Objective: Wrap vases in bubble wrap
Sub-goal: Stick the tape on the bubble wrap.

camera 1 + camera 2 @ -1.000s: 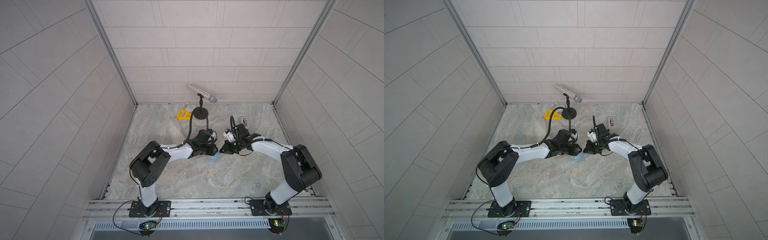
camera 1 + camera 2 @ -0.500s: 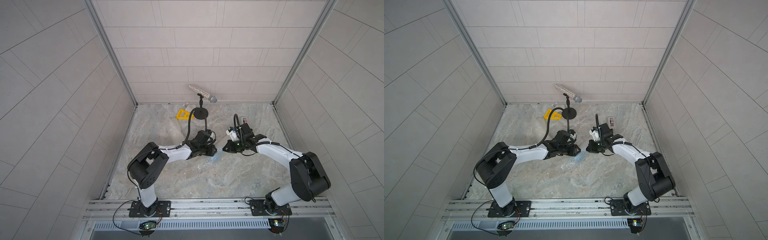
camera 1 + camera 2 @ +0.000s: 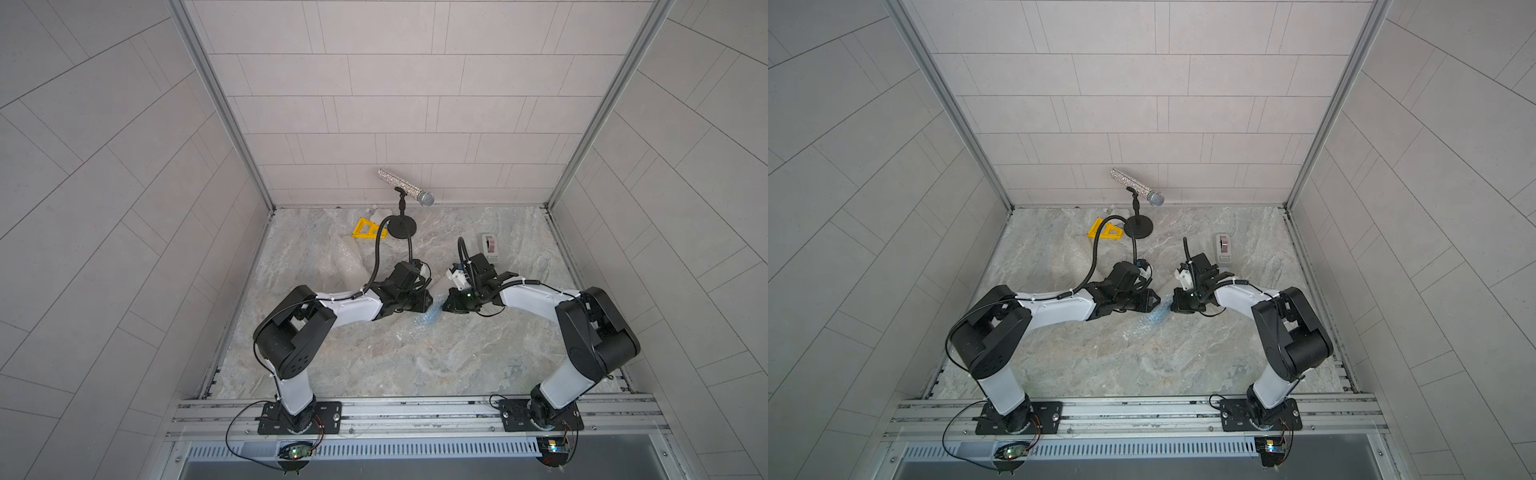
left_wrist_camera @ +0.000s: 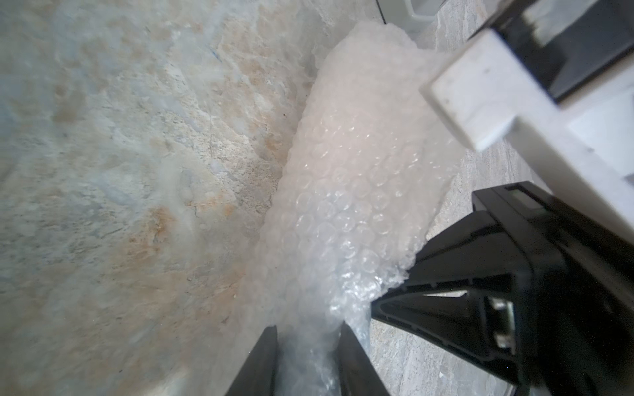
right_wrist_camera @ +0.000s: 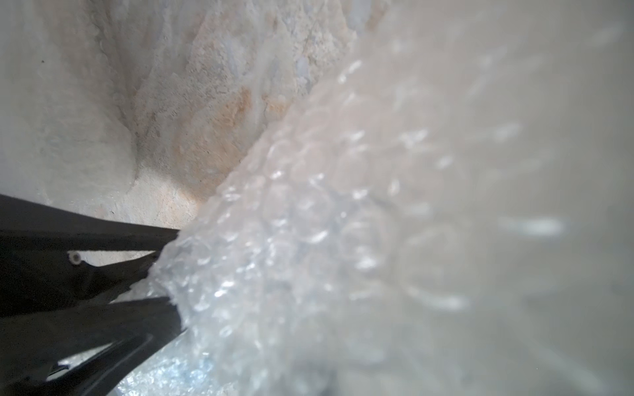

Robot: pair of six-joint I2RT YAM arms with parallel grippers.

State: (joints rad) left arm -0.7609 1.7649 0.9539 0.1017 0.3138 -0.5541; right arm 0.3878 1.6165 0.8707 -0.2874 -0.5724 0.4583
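Note:
Crinkly bubble wrap (image 4: pixel 346 192) lies at the table's middle between my two grippers. A light-blue tint shows through the bubble wrap (image 3: pixel 430 319) (image 3: pixel 1155 316) in both top views; this is the small vase, and its shape is hidden. My left gripper (image 4: pixel 307 330) (image 3: pixel 429 297) (image 3: pixel 1158 299) has its jaws closed on a bunched end of the wrap. My right gripper (image 4: pixel 374 303) (image 3: pixel 444 306) (image 3: pixel 1173 304) faces it, shut on the opposite edge. In the right wrist view the bubble wrap (image 5: pixel 343 223) hides my own fingers. The left fingers (image 5: pixel 103 226) show beside it.
A second whitish bundle of bubble wrap (image 3: pixel 349 262) lies at the back left; its contents cannot be told. Behind it are a yellow triangle (image 3: pixel 366 229) and a glittery microphone (image 3: pixel 405 192) on a black stand. A grey tape dispenser (image 3: pixel 490 248) sits at the back right.
Both grippers stay nose to nose at the wrap. The right arm's elbow swung outward and came back. The left jaws have narrowed a little on the wrap.

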